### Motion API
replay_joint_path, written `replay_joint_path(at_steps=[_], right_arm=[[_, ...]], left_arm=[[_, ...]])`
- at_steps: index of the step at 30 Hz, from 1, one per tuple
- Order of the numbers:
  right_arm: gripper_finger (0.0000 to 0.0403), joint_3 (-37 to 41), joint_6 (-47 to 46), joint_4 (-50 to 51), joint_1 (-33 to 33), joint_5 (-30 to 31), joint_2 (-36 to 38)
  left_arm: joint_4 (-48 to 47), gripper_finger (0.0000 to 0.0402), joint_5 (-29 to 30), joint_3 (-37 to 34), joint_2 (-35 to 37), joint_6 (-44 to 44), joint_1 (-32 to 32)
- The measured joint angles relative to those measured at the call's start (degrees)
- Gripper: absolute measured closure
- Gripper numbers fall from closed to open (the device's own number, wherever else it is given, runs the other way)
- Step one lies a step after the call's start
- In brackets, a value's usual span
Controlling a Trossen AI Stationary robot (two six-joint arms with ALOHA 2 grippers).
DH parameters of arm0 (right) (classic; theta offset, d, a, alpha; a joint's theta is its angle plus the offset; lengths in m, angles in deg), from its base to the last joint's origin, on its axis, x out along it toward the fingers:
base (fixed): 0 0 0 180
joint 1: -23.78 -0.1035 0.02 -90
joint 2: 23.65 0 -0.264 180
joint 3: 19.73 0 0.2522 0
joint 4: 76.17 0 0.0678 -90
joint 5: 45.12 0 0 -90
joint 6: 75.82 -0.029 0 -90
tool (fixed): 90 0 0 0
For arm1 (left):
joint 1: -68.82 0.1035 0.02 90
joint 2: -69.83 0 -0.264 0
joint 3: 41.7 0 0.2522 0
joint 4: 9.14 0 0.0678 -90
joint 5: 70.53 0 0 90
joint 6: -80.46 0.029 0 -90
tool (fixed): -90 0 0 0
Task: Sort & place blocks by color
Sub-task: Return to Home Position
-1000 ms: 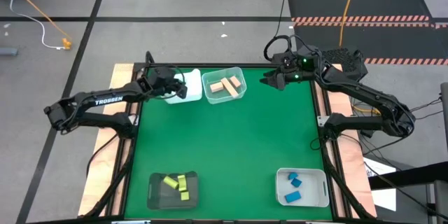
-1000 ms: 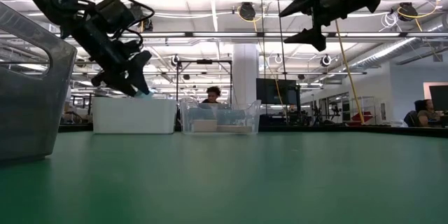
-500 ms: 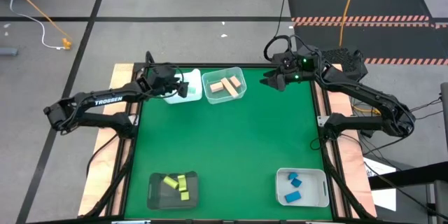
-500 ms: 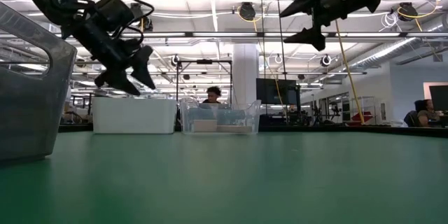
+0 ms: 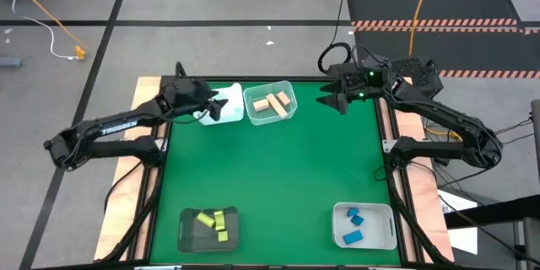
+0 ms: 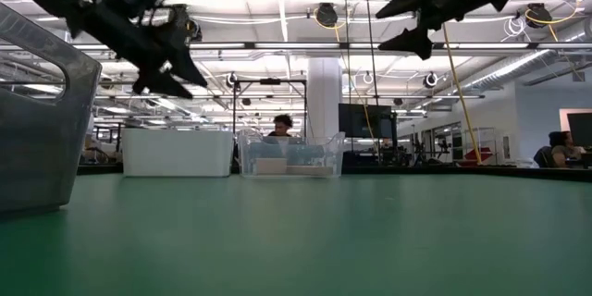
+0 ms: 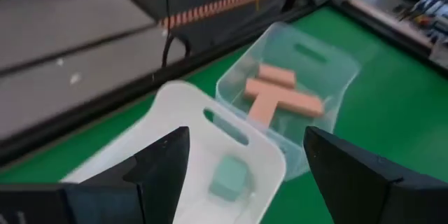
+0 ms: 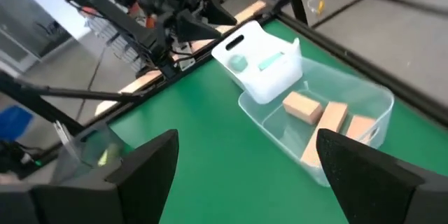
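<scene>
Sorting looks finished: no block shows loose on the green surface (image 5: 287, 169), and each of the 4 bins holds 1 colour. The clear bin (image 5: 291, 93) holds 3 tan blocks (image 5: 270, 104). Touching it on the left arm's side, the white bin (image 5: 234, 93) holds 2 mint blocks (image 8: 238, 61). Well apart from the clear bin, at the opposite edge, a dark bin (image 5: 186, 236) holds the yellow-green blocks (image 5: 213, 219) and a pale bin (image 5: 388, 219) holds 3 blue blocks (image 5: 353, 224). The left gripper (image 6: 176, 76) hangs spread and empty above the white bin. The right gripper (image 6: 384, 28), also spread and empty, is raised on the clear bin's other side. Only parking both arms seems left.
</scene>
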Motion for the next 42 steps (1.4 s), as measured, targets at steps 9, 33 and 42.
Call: replay_joint_path(at_steps=[9, 33, 42], right_arm=[[0.0077, 3.0, 4.7, 0.76, -0.08, 6.25, 4.39], [0.0077, 36.1, -7.39, -39.9, -0.04, 7.59, 20.31], [0.0077, 42.37, -6.08, -45.84, -0.04, 7.67, 21.01]], left_arm=[[-10.79, 0.0119, -0.18, 0.0, 14.59, 2.49, -0.61], [2.59, 0.0119, -0.07, -13.85, 25.13, -4.18, -14.48], [32.29, 0.0119, -0.03, -28.02, 25.04, -8.58, -16.87]])
